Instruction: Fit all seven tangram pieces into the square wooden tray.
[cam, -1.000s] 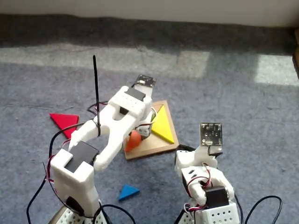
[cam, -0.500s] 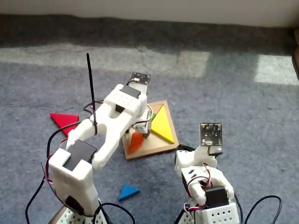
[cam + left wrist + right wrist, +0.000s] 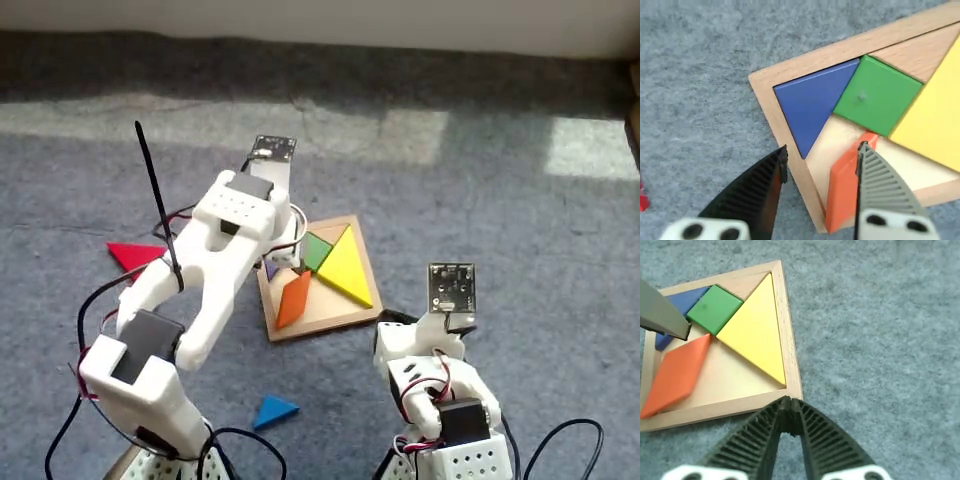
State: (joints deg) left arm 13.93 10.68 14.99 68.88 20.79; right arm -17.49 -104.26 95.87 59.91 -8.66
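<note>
The left arm (image 3: 215, 250) swung away from the middle of the wooden tray (image 3: 322, 325) toward its left edge, uncovering the green square (image 3: 317, 250) and blue triangle (image 3: 807, 102). The orange piece (image 3: 293, 298), earlier half hidden under the left gripper (image 3: 822, 148), came into plain view, lying in the tray.

yellow triangle (image 3: 752, 335), green square (image 3: 715, 308), orange parallelogram (image 3: 675, 375)

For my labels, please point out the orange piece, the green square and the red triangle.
orange piece (image 3: 676, 374), right wrist view, its middle.
green square (image 3: 715, 308), right wrist view, its middle.
red triangle (image 3: 135, 257), high view, its middle.
</note>
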